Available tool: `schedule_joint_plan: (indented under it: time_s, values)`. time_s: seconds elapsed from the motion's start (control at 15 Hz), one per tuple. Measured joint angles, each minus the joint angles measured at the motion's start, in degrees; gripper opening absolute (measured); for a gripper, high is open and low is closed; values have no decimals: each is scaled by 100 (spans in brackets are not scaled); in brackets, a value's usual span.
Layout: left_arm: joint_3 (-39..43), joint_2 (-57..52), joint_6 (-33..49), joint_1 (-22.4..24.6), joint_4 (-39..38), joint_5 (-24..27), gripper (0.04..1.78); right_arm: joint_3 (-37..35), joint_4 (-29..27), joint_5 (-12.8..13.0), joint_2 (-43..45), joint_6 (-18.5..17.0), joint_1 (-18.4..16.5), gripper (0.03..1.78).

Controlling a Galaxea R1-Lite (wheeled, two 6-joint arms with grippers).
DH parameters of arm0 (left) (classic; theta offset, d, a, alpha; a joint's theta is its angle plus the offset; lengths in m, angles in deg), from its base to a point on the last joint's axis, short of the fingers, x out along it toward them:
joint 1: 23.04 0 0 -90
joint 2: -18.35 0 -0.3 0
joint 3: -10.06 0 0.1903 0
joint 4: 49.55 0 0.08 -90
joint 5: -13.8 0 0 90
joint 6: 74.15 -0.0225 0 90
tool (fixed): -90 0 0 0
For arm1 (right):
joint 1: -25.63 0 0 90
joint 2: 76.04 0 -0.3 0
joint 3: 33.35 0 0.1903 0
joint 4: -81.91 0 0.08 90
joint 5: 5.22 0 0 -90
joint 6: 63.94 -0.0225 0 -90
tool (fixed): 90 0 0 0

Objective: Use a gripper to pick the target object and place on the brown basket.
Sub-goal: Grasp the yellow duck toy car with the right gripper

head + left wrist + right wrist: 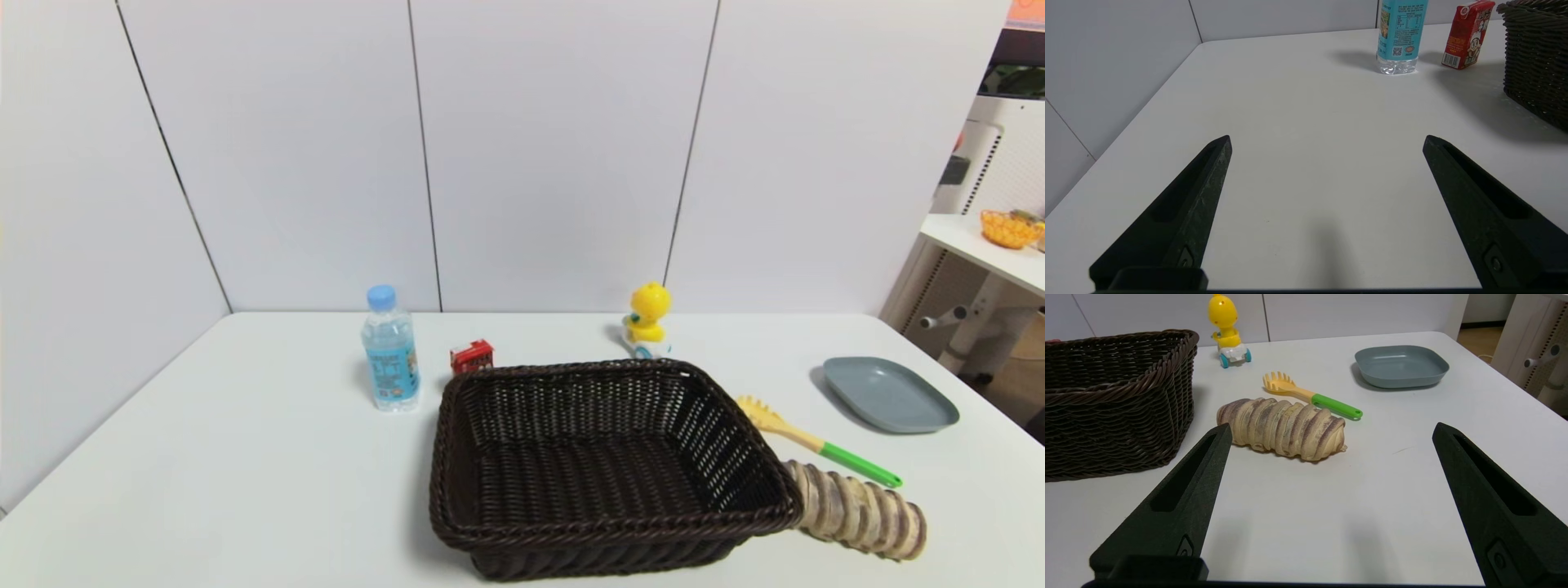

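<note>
Black fingers of left gripper and right gripper spread wide, low over white table.

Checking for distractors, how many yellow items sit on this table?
2: the yellow duck toy behind the brown basket, and the pasta fork right of it. None appear hidden.

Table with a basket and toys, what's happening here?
Nothing is being handled yet. The yellow duck toy sits on the table behind the empty brown basket. The left gripper and right gripper both hover open and empty above the table, on either side of the basket.
</note>
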State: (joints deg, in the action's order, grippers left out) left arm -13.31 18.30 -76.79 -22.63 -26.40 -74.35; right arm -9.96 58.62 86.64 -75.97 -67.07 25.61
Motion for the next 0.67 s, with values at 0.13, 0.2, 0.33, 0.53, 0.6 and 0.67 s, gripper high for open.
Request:
schedule_joint_plan:
  time_s: [0.13, 0.2, 0.33, 0.53, 0.6, 0.67]
  values:
    - [-2, 0, 0, 0, 0, -2, 169, 0, -2, 0, 0, 5, 0, 169]
    - [-2, 0, 0, 0, 0, -2, 169, 0, -10, 2, 0, 63, 0, 169]
    - [-2, 0, 0, 0, 0, 0, 169, 0, -29, -33, -7, 138, -2, 169]
    - [-2, 0, -1, 0, -2, 0, 169, 251, -21, -39, -335, 390, -5, 169]
    - [-2, 0, 0, 0, -2, -2, 169, 505, -43, -33, -556, 428, -5, 169]
    - [0, 0, 0, 0, -2, 0, 169, 780, -95, -30, -825, 432, -2, 169]
